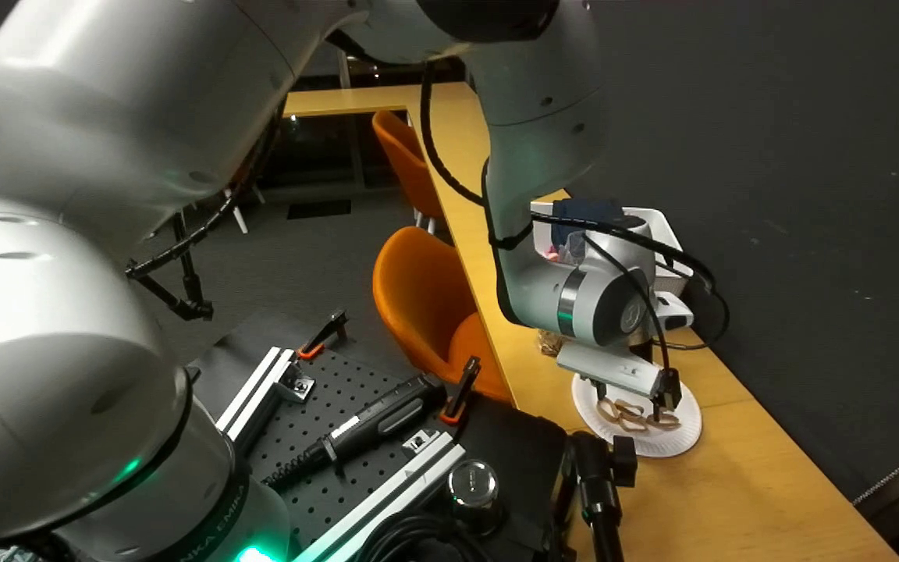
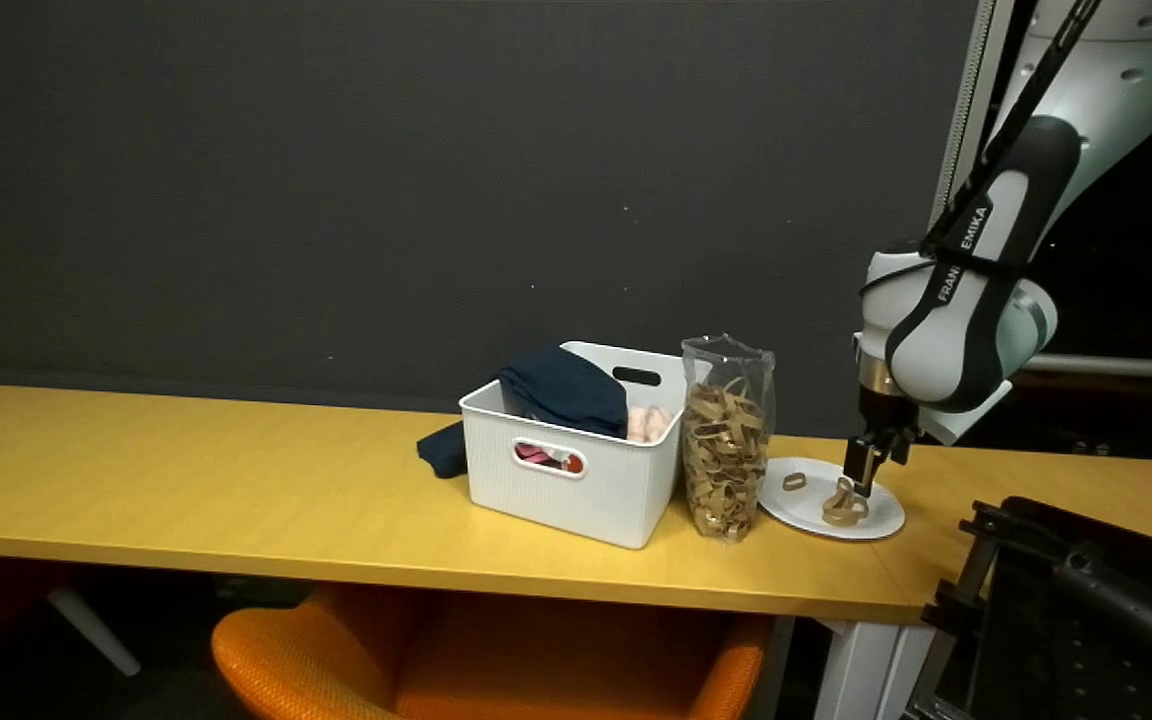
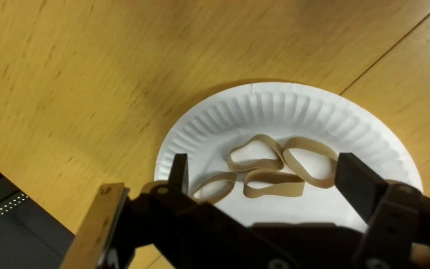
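Observation:
Several tan rubber bands lie loose on a white paper plate (image 3: pixel 274 89). In the wrist view, a wide band (image 3: pixel 280 190) rests in the middle, touching or close to two others above it. The rightmost band (image 3: pixel 293 162) runs partly behind the right finger. A smaller band (image 3: pixel 224 177) lies by the left finger, its lower end hidden. My gripper (image 3: pixel 263 170) is open over the bands, its jaws wide apart with nothing held. In both exterior views the gripper (image 2: pixel 879 473) points down just above the plate (image 2: pixel 796 505); contact with a band cannot be told.
Left of the plate stands a clear bag (image 2: pixel 726 460) full of bands. Beside it is a white basket (image 2: pixel 556 500) with dark blue cloth (image 2: pixel 566 390). A black stand (image 1: pixel 598 468) rises near the plate. Orange chairs (image 1: pixel 418 289) line the wooden table (image 2: pixel 236 480).

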`<state>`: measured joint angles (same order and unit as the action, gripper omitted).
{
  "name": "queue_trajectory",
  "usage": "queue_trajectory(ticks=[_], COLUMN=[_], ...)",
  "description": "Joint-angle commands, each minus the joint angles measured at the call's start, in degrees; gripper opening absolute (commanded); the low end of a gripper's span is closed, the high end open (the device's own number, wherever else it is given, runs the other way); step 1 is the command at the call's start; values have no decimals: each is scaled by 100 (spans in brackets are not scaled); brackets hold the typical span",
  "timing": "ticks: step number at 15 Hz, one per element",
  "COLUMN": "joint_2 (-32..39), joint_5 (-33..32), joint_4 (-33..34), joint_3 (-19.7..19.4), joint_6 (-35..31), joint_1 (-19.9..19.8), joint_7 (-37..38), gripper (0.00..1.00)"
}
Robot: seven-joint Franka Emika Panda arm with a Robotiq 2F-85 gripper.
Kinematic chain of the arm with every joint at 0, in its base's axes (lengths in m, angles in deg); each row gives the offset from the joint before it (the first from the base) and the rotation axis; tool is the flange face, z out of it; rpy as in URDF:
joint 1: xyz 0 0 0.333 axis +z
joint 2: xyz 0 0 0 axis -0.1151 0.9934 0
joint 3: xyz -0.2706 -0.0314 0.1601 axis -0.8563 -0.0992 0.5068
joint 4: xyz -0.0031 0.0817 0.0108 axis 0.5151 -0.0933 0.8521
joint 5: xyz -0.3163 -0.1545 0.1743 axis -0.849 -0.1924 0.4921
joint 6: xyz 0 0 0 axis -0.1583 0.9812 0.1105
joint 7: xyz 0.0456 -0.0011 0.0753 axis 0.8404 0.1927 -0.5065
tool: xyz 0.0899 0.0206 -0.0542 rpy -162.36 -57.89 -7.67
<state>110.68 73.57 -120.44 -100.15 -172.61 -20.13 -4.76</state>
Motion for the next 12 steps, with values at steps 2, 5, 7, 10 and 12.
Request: queue_trajectory(ticks=[2,5,7,10,12], joint_2=[425,535,572,635,634], joint_5=[79,69,61,59,56], joint_4=[578,829,930,1003,971], joint_3=[456,837,1101,1360,1448], joint_6=[-402,-381,-305,-251,-277], joint_1=[-448,-838,-1125,-1444,-1582], joint_7=[-519,-869,-1119,-1412,-1534], gripper=[100,100,100,100,100])
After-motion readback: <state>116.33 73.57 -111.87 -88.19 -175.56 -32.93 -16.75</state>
